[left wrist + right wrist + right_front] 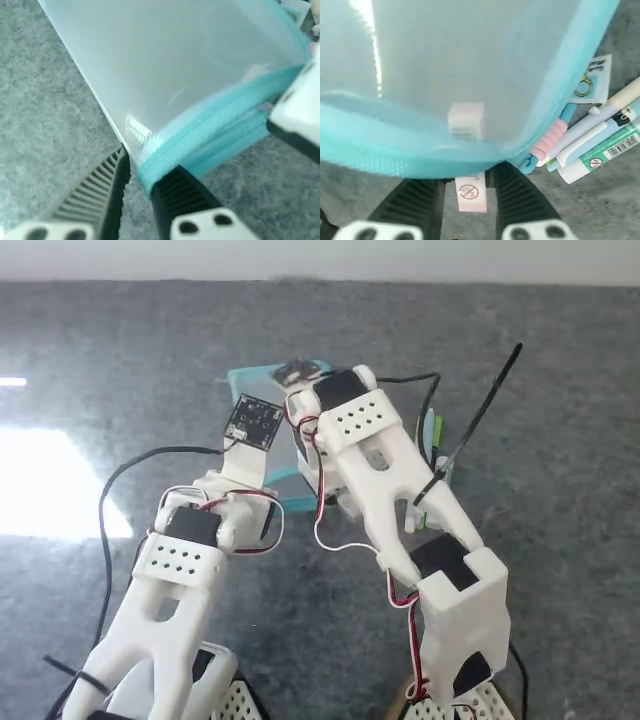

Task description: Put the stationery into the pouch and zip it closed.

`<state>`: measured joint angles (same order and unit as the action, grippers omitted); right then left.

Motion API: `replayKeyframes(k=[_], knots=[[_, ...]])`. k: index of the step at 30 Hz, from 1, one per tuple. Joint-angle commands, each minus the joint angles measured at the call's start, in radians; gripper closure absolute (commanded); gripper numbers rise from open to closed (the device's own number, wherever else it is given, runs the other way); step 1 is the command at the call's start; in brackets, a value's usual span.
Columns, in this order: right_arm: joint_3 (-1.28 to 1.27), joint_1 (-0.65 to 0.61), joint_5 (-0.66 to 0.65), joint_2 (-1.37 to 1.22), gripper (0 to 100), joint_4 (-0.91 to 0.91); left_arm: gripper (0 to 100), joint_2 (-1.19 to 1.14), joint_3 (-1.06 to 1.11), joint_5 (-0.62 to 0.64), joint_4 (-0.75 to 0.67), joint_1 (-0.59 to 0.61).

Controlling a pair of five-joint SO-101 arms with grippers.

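Teal zip tape edges the clear pouch (265,380), which is held above the grey table (120,340) under the wrists of both arms. The left gripper (145,167) is closed to a narrow gap on one corner of the pouch (190,75), and the zip tape sits between its ribbed pads (172,187). The right gripper (469,175) is nearly closed at the pouch's long zip edge. A small white tag (471,192) hangs between its fingers (515,200). In the right wrist view a small pink-and-white block (466,121) shows through the wall of the pouch (470,60). The same view shows the pens (600,135) bunched on the table just beside the pouch, with a printed card (594,80) next to them. The high view shows the same pens (431,432) as a sliver beside the right arm (the arms cover most of the pouch there). The left wrist view shows the zip tape running off from the held corner.
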<state>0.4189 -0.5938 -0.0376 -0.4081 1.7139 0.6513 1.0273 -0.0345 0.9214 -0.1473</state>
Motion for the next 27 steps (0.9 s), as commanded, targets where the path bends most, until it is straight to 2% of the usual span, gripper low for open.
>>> replayKeyframes(k=[1,14,17,19,21,23,27], knots=[[0.124,-0.024,0.081,0.018,98.8,-0.051,99,-0.003,0.004,-0.009,0.0,-0.015],[0.161,-0.007,0.236,0.016,98.6,-0.312,99,-0.002,0.007,-0.009,0.0,-0.021],[0.161,-0.019,0.255,0.016,93.8,-0.337,99,-0.002,0.007,-0.009,0.0,-0.021],[0.163,-0.024,0.348,0.016,88.0,-0.341,99,-0.002,0.007,-0.009,0.0,-0.021],[0.166,-0.021,0.514,0.016,83.8,-0.341,99,0.002,0.007,-0.009,0.0,-0.015],[0.166,-0.004,0.675,0.016,84.5,-0.334,99,0.006,0.007,-0.009,0.0,-0.012],[0.164,0.007,0.761,0.016,85.0,-0.332,99,0.006,0.005,-0.009,-0.008,0.008]])
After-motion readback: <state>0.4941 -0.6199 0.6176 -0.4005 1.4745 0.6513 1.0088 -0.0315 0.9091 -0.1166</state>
